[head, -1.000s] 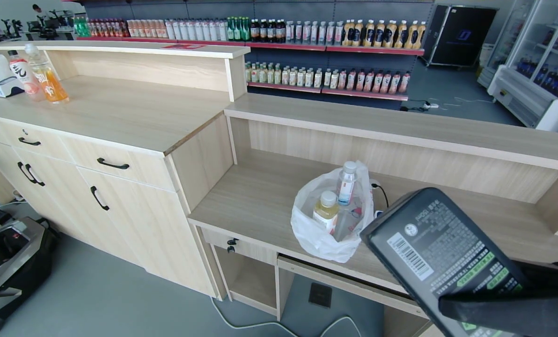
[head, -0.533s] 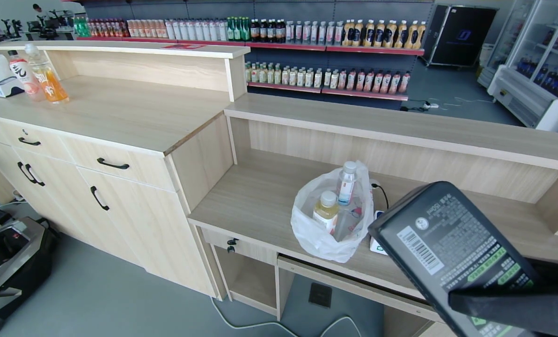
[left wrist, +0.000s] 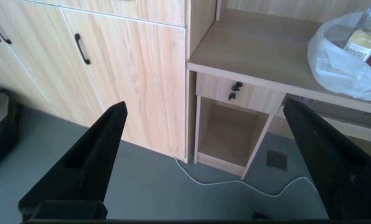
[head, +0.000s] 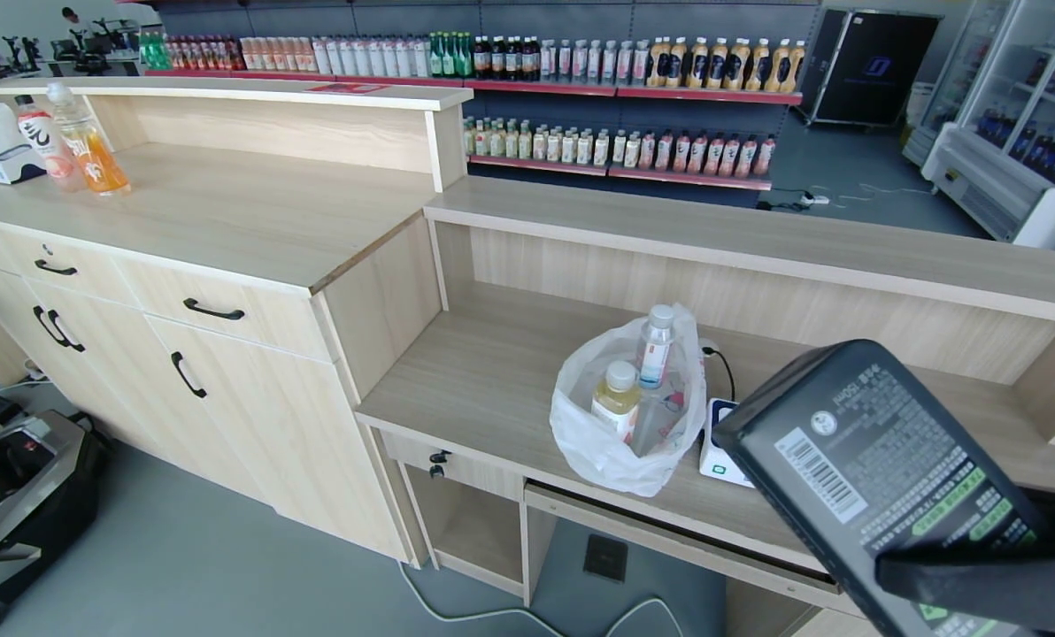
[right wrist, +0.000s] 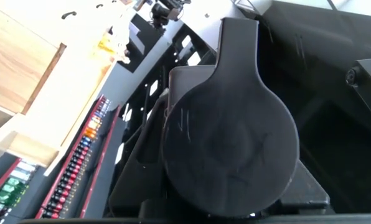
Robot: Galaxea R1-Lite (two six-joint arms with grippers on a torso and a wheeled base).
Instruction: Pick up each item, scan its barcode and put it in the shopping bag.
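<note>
The low wooden counter [head: 492, 372] carries everything you need. Your right gripper [head: 988, 579] is clamped on the black pack [head: 873, 460], held up close to the head camera. The pack's long axis slants up and to the left, away from the gripper, with the barcode [head: 820, 473] facing up. The open shopping bag [head: 589, 442] stands to its left. The white scanner [head: 720, 447] sits just beside the bag on the pack's side (so the right arm is nearer, I judge). Your left gripper [left wrist: 204, 106] hangs spread and empty.

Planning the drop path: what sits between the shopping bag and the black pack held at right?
In the head view, a small white box, likely the scanner, sits on the counter between shopping bag and black pack.
</note>
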